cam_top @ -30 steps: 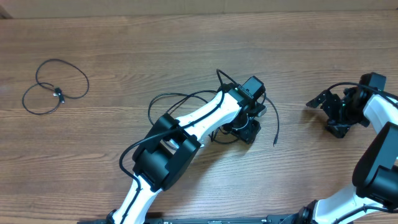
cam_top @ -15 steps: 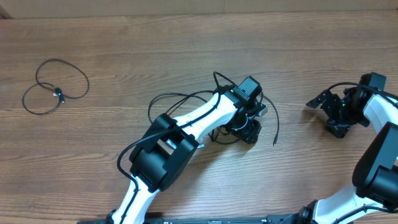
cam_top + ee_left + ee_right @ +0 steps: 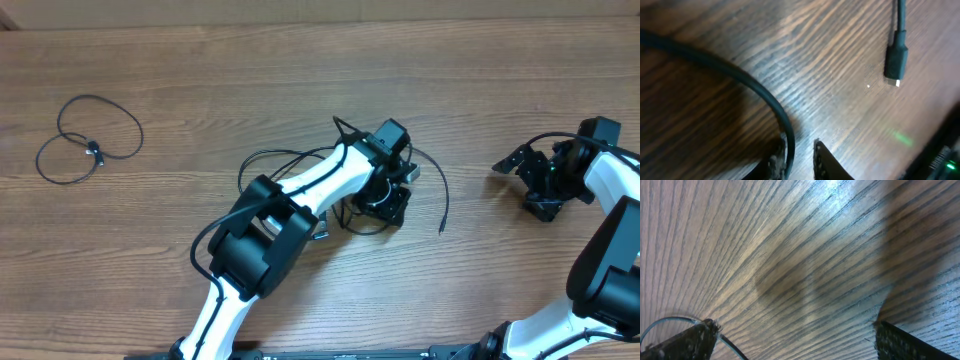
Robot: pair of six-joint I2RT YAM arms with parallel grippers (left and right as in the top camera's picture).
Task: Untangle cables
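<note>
Cables (image 3: 446,200), likely light, limp and slippery, best pinched mid-strand clear of the plug (image 3: 896,60); left jaws nearly closed astride one strand (image 3: 760,92), grip unconfirmed; right jaws wide open, empty.

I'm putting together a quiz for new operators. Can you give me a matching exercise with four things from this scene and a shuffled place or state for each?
1 left gripper
2 right gripper
3 looped cable
4 black plug

A alone at the table's far left
B jaws wide, nothing between them
C jaws narrow, another cable between them
D just to the right of the left gripper

Pairs: 1-C; 2-B; 3-A; 4-D
</note>
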